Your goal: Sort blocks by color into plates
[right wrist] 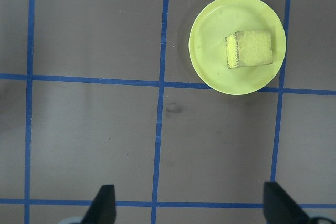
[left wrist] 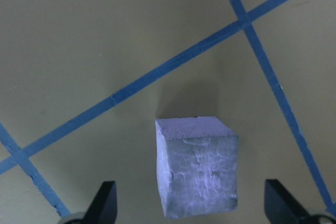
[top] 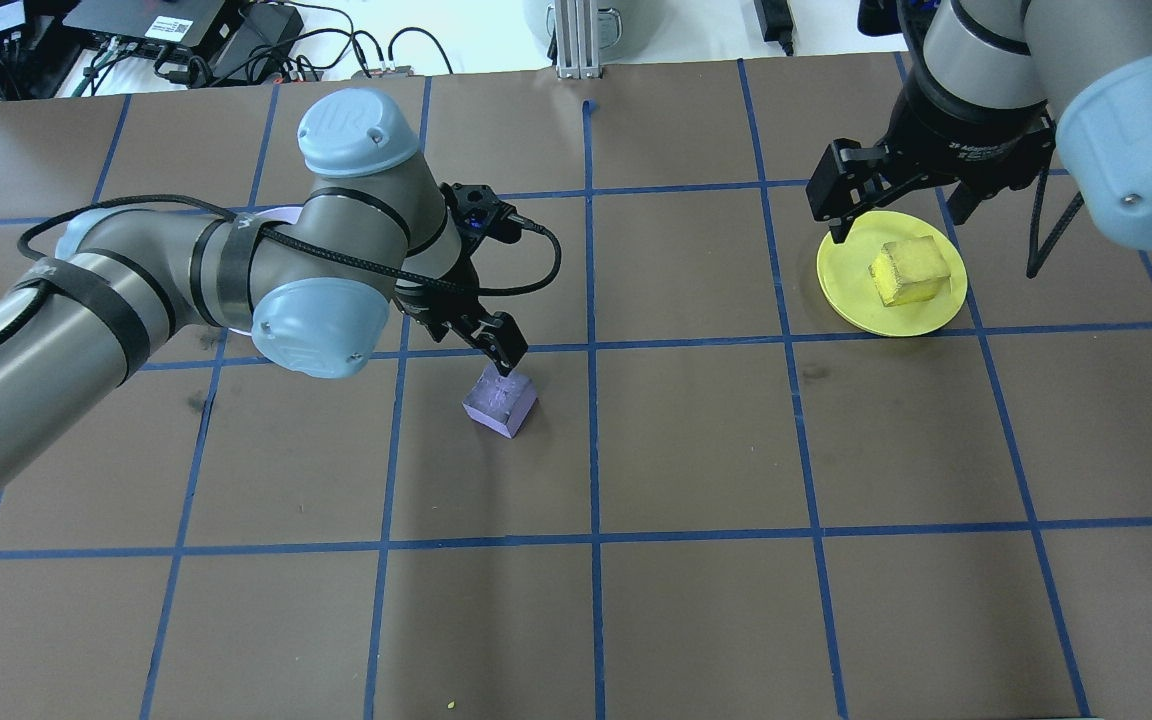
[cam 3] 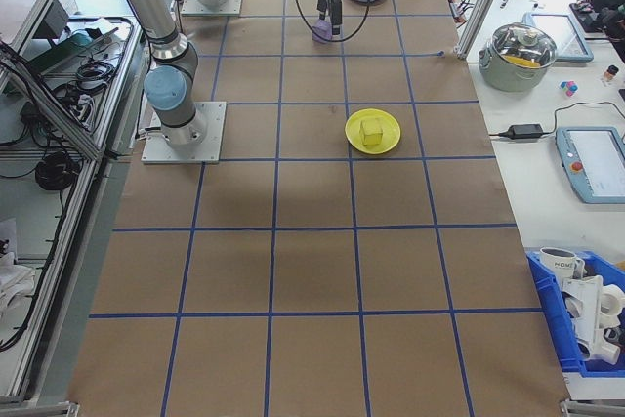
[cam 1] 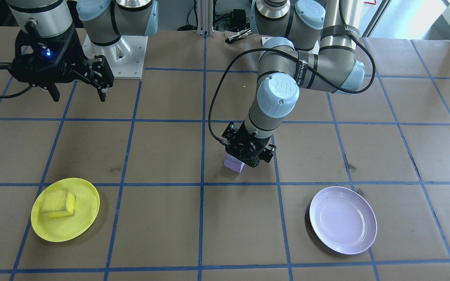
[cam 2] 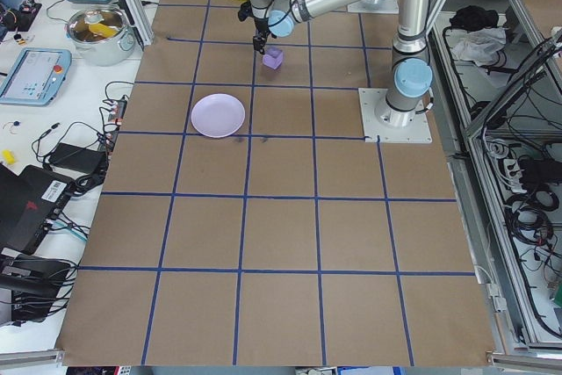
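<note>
The small pale purple foam cube (left wrist: 197, 169) is seen resting on the brown paper-covered desk (top: 696, 440), inside one of the squares marked by blue tape lines (top: 591, 345), well apart from the round pale lavender plastic plate (cam 1: 343, 219) meant for it. The left pincer (left wrist: 191, 211) is held directly above this cube, its fingers spread wide to either side with clear gaps, so nothing is gripped yet; in the overhead view one fingertip appears just over the cube's top, though contact cannot be confirmed. The small yellow foam cube (right wrist: 250, 49) is already lying inside the round bright yellow plastic plate (right wrist: 210, 61), so that half of the sorting is judged complete. The right pincer (top: 896, 195) is held high above and beside the yellow plate, wide open and empty, as its wrist view shows only the desk between the fingers. About half of the task is therefore judged done: the purple cube remains to be grasped, carried across to the lavender plate and released there.
</note>
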Controlling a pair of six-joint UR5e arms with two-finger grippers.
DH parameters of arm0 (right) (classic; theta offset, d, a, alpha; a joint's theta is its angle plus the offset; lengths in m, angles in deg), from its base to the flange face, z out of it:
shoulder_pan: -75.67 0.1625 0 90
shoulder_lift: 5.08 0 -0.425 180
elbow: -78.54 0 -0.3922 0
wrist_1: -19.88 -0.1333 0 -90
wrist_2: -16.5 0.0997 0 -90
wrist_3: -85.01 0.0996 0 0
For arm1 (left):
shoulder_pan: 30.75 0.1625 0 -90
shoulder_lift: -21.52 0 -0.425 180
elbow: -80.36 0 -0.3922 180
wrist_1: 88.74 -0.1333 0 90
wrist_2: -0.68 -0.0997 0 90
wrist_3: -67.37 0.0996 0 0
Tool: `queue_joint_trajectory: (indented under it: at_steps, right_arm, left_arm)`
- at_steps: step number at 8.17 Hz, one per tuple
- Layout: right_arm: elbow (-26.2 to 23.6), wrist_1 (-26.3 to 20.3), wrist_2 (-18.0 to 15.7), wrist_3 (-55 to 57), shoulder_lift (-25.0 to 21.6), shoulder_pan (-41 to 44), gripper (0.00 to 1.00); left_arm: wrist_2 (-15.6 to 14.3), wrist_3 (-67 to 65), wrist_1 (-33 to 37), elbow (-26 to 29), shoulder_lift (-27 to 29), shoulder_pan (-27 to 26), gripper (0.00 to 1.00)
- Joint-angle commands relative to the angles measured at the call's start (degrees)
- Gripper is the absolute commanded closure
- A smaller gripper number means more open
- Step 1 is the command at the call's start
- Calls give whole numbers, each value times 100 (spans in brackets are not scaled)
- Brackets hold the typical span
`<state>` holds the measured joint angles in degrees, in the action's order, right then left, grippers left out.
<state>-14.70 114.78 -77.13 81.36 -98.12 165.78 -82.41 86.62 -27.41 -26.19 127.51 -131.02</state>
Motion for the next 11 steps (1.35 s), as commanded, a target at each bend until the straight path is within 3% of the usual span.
queue_joint_trajectory:
  at_steps: [1, 5, 11]
  right_arm:
    - [-10, -50, 11, 22, -12, -47, 0]
    - [-1, -129, -59, 4, -30, -56, 0]
    - [-10, -77, 134, -13, -21, -47, 0]
  left_arm:
    - [30, -263, -122, -50, 176, 34, 0]
    - [65, -571, -69, -111, 255, 34, 0]
    - [66, -563, -60, -111, 386, -10, 0]
